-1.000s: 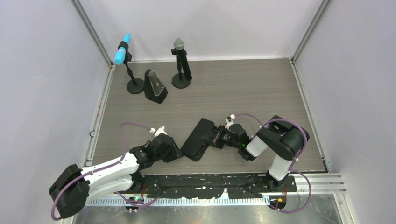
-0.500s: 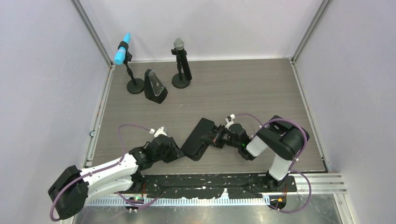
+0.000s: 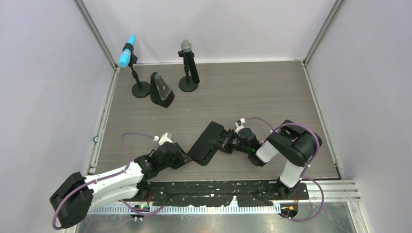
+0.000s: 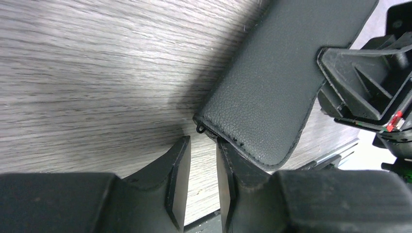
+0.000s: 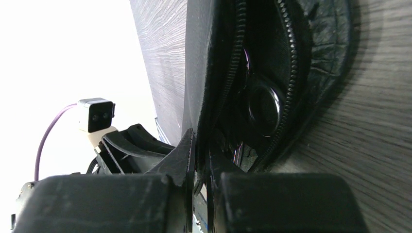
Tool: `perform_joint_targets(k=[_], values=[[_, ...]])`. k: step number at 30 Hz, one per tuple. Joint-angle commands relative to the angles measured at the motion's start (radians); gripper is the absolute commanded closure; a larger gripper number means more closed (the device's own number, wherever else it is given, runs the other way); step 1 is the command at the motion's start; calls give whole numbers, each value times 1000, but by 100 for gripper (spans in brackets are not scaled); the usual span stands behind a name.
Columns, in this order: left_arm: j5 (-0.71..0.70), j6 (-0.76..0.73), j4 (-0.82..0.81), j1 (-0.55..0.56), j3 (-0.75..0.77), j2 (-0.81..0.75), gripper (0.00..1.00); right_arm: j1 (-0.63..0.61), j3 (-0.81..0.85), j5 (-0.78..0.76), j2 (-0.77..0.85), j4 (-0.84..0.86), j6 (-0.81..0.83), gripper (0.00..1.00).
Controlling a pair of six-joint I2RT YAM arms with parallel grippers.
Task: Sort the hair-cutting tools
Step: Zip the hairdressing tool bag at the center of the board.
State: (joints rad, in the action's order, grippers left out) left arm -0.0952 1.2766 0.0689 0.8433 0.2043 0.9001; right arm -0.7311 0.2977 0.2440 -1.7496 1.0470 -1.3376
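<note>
A black zippered pouch [image 3: 206,143] lies in the middle of the table, partly unzipped at its right end. My right gripper [image 3: 224,142] is shut on the pouch's zipper edge [image 5: 210,97]. Inside the opening, the right wrist view shows a glossy dark ring [image 5: 265,109] that looks like a scissors handle. The other hair-cutting tools are hidden. My left gripper [image 3: 187,158] sits low at the pouch's near left corner [image 4: 228,131]. Its jaws stand slightly open with nothing between them, and the small zipper pull [image 4: 199,129] is just ahead of the gap.
At the back left stand a blue-headed microphone [image 3: 127,56] and a grey-headed one [image 3: 186,47], each on a round black base. Between them is a black wedge-shaped stand [image 3: 162,91]. White walls enclose the table, and a metal rail [image 3: 335,187] runs along the near edge.
My left arm has barely moved, staying beside the pouch's corner. The right gripper and the pouch have barely moved.
</note>
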Motion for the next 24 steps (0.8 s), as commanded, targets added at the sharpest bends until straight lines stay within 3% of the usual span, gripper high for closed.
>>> perform_joint_targets(k=[1, 8, 24], values=[[-134, 63, -29, -2, -67, -55, 73, -19, -9, 20, -27, -72, 18, 95], [-164, 73, -29, -3, -74, -70, 78, -20, -8, 26, -37, -58, 11, 95], [-128, 64, -140, -3, -47, 23, 74, -19, 5, 39, -57, -55, 12, 95]])
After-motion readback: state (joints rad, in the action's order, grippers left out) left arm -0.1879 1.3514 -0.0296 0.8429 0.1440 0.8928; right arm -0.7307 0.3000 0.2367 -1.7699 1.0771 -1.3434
